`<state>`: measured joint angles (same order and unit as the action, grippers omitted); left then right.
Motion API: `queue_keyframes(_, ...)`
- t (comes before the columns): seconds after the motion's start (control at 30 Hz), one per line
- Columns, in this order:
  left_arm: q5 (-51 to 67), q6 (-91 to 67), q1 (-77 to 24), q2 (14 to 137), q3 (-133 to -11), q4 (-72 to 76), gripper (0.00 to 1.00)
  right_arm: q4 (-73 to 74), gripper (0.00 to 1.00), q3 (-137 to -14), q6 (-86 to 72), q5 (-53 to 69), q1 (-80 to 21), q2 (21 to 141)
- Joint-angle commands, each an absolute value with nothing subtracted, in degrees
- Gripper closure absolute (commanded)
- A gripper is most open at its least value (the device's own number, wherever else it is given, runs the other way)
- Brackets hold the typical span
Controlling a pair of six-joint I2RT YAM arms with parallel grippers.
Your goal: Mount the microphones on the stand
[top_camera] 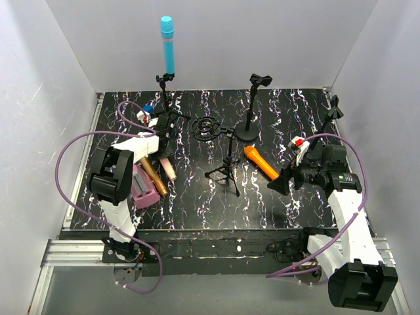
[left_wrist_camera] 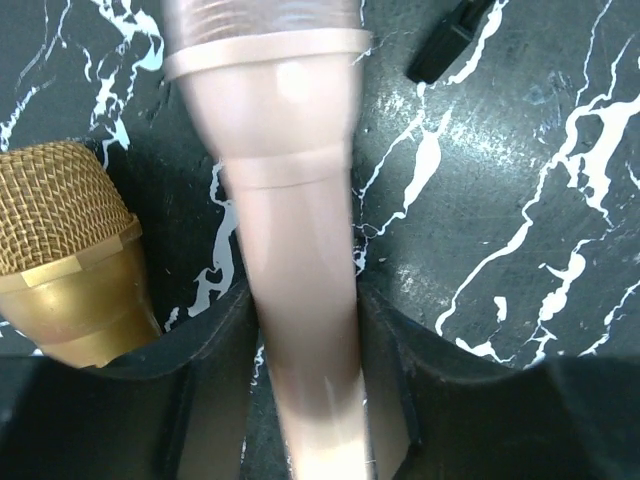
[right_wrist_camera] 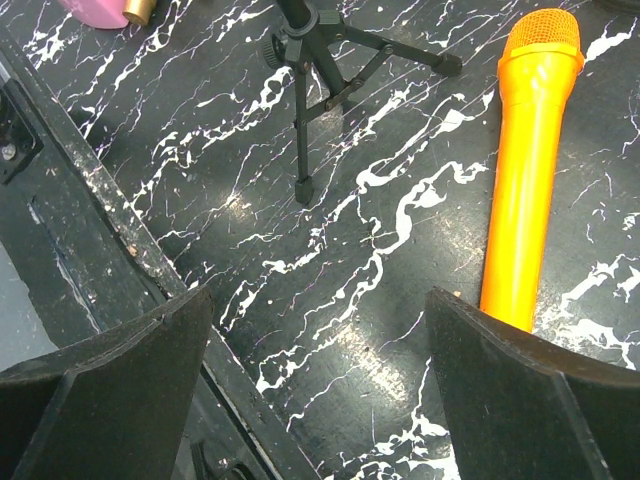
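The left gripper clenches the pale pink microphone low at the table, and the golden-brown microphone is just beside it. The right gripper is spread wide near the lying orange microphone, with a small tripod ahead. The cyan microphone stands clipped upright at the back.

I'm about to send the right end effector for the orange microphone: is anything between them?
Nothing visible does. The orange microphone lies flat on the table, its tail end just ahead of the open right end effector. The tripod stand stands off to the side, clear of that path.
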<state>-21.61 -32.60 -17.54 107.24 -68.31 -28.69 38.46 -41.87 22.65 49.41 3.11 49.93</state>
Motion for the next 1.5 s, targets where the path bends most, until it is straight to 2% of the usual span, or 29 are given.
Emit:
queue_keyframes(0.0, -21.10, -31.99, -17.75, 106.53, -68.29, -28.04, 0.69, 37.18, 0.07, -43.59, 22.85, 49.75, 3.69, 49.75)
queue_keyframes(0.17, -19.87, -30.76, -17.75, 102.58, -68.29, -27.77, 0.89, 37.18, 0.07, -43.59, 22.94, 49.75, 3.95, 49.92)
queue_keyframes(0.33, -16.80, -29.01, -17.67, 95.99, -67.59, -26.72, 0.98, 37.35, 0.07, -43.59, 23.03, 49.75, 4.04, 50.01)
queue_keyframes(0.67, -6.25, -26.46, -17.75, 78.24, -60.21, -19.61, 1.00, 37.44, 0.07, -43.59, 23.38, 49.75, 4.48, 50.45)
queue_keyframes(0.9, 8.33, -23.91, -17.75, 59.45, -51.77, -7.31, 1.00, 37.97, 0.07, -43.42, 23.99, 51.32, 5.27, 49.57)
queue_keyframes(1.1, 16.42, -22.50, -17.93, 50.02, -52.37, -0.35, 1.00, 41.65, 0.08, -44.55, 27.50, 55.02, 5.80, 47.64)
queue_keyframes(1.33, 29.43, -27.58, -18.28, 53.87, -62.39, 7.28, 1.00, 62.80, 0.08, -64.04, 40.24, 59.40, 5.36, 50.96)
queue_keyframes(1.47, 28.92, -31.11, -22.92, 59.13, -67.04, 15.81, 1.00, 75.30, 0.09, -78.19, 43.50, 63.62, 2.38, 57.90)
